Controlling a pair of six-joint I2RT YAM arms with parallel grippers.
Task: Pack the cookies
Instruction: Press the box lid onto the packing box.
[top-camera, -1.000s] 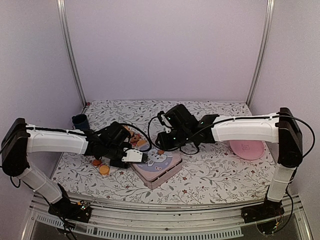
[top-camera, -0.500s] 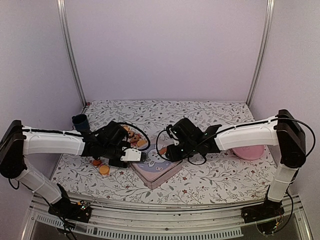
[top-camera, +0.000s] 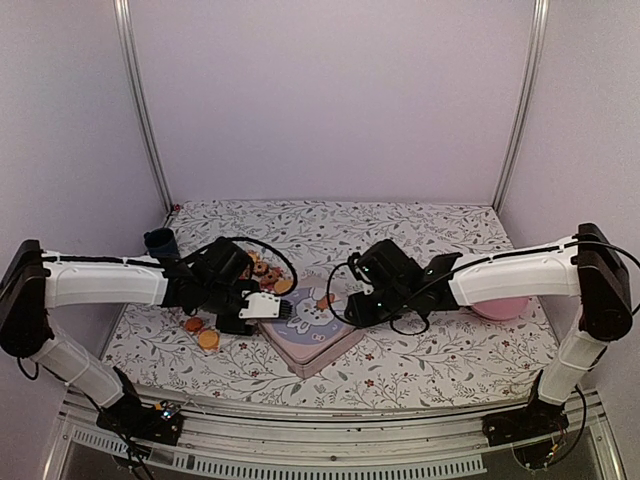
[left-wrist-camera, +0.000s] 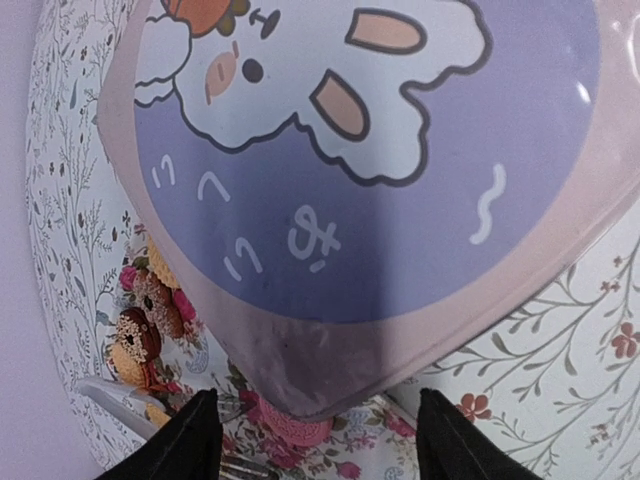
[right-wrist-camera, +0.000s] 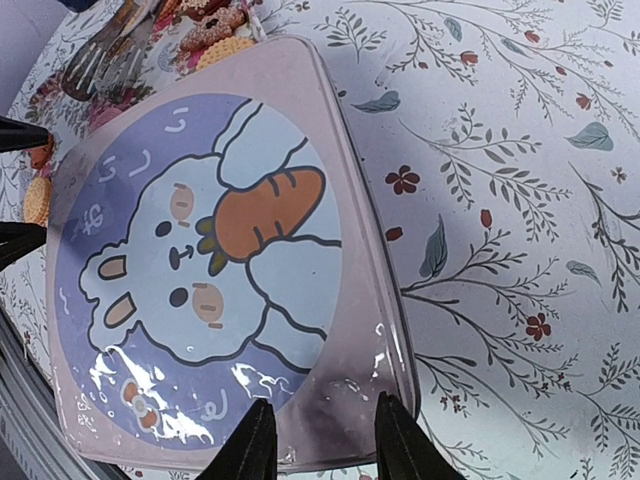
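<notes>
Pink tin (top-camera: 312, 340) with a rabbit lid (lid on) sits nearest. Two orange cookies (top-camera: 207, 340) lie loose at its 9 o'clock. The left gripper (left-wrist-camera: 317, 395) is at the tin's 10 o'clock corner, fingers spread wide, holding nothing. The right gripper (right-wrist-camera: 323, 400), at the 2 o'clock edge, has closed on the tin. The other cookies (top-camera: 268, 275) are heaped at 11 o'clock, with a blue cup (top-camera: 160, 242) beyond.

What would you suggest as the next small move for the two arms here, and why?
Probably close the left gripper on the lid too and lift it: the left gripper straddles one corner, still open, the right gripper has closed on the opposite edge, and the cookies lie loose outside the shut tin.
</notes>
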